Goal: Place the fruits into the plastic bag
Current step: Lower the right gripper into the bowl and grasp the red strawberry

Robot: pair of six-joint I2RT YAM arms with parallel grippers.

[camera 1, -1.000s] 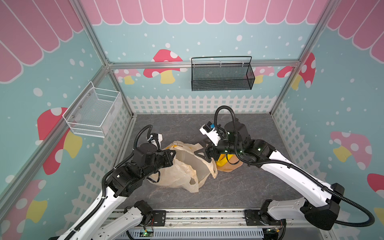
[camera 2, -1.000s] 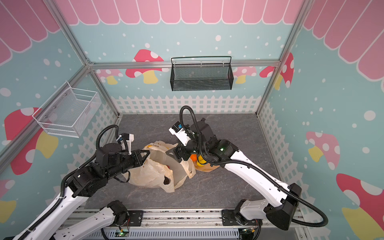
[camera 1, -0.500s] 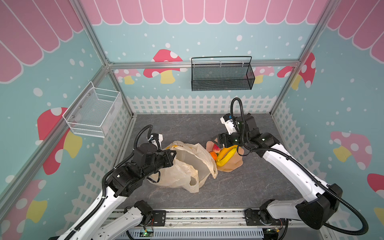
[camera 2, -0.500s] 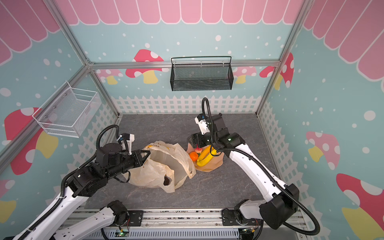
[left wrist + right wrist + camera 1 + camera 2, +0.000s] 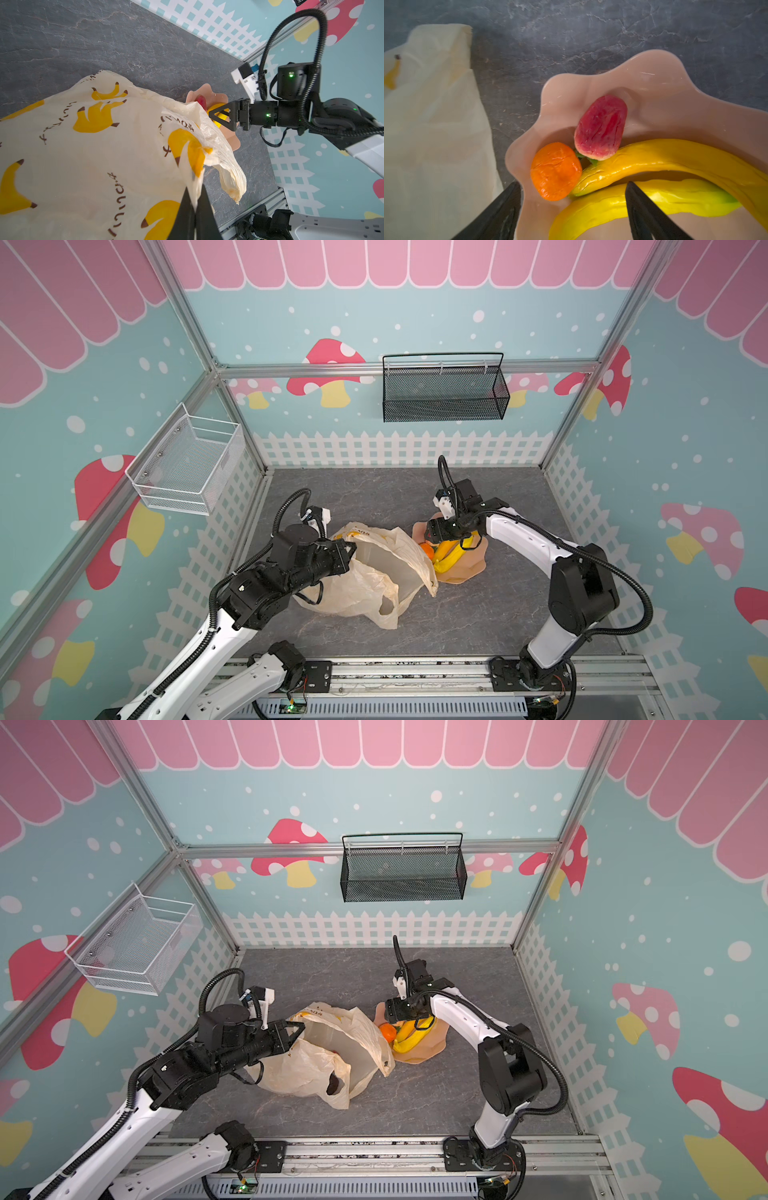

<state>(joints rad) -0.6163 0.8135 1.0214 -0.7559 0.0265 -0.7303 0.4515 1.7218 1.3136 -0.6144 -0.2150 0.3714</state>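
On the grey desk (image 5: pixel 478 614) the plastic bag (image 5: pixel 374 576) lies crumpled, its mouth gaping toward the pink wavy-edged plate (image 5: pixel 465 568), which sits just beside it. My left hand (image 5: pixel 194 200) is pinched tight on a fold of the bag's rim and holds that edge up so the opening stands. In the left wrist view the thin film is squeezed between the two black fingers.

My right hand (image 5: pixel 573 185) hangs low over the plate with its fingers spread wide, gripping nothing. Beneath it the fruits lie together on the plate. The orange (image 5: pixel 556 171) sits just inside one finger, touching the tip of the upper banana (image 5: pixel 675 158). The other finger (image 5: pixel 643 207) crosses over the lower banana (image 5: pixel 602 207). The strawberry (image 5: pixel 601 126) lies farther out, ahead of the fingertips, its green top tucked against the orange and the upper banana.

In both top views the orange is the fruit nearest the bag's mouth, at the plate's bag-side edge. Whether any fruit already lies inside the bag I cannot tell.
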